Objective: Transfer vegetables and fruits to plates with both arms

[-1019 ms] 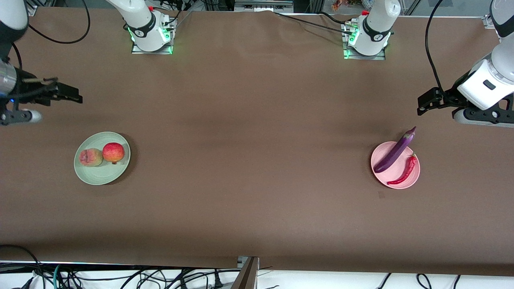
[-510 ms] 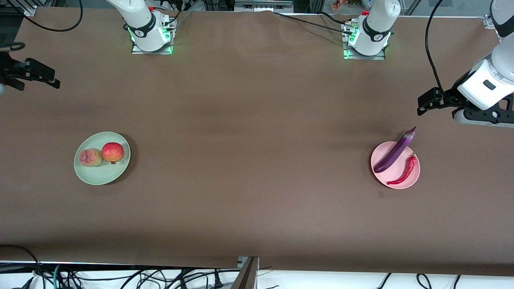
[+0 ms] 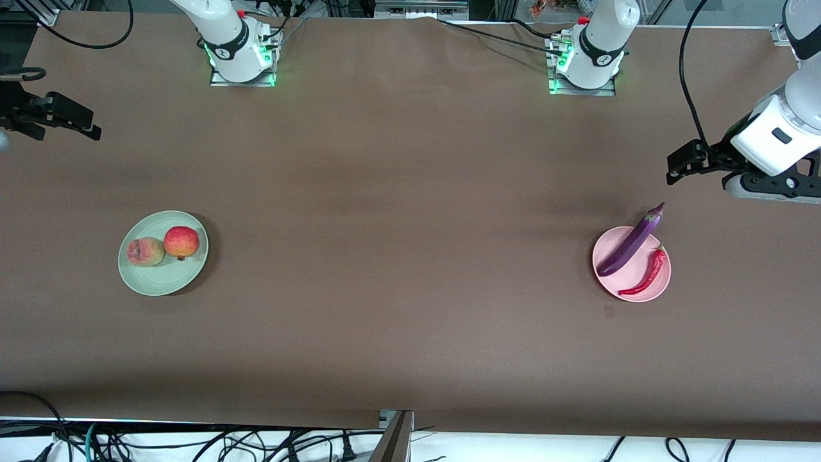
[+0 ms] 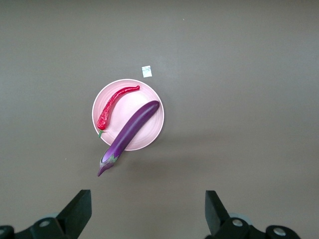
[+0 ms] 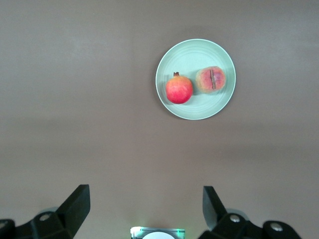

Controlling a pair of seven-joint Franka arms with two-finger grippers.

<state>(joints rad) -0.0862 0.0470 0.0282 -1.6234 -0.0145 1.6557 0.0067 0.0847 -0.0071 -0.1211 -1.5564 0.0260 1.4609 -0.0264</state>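
Eggplant risk: my eggplant [image 3: 631, 240] lies across the pink plate [image 3: 614, 280] with its stem end out past the rim at about 1 o'clock in the front view. I judge a knock to the plate or table could roll it off, since it is long, glossy and rests on the rim.
Chili risk: the chili [image 3: 644, 275] lies near the rim beside the eggplant; being thin and light, it could slide if the eggplant shifts.
Fruit risk: the peach [image 3: 145, 251] and the pomegranate [image 3: 181, 242] touch on the green plate [image 3: 160, 279]; both are round and could roll if bumped.
Arm risk: any low swing across either plate could sweep things off.
Left pincer: my left gripper [image 4: 147, 211] is spread wide and empty, up in the air over bare table at the left arm's end, near the pink plate.
Right pincer: my right gripper [image 5: 144, 209] is spread wide and empty, over the table edge at the right arm's end, well apart from the green plate.
Looks: eggplant slender, purple; chili curved, red, green stem; peach pale with a crease; pomegranate redder.
Progress: everything sits on plates; I judge the job done.
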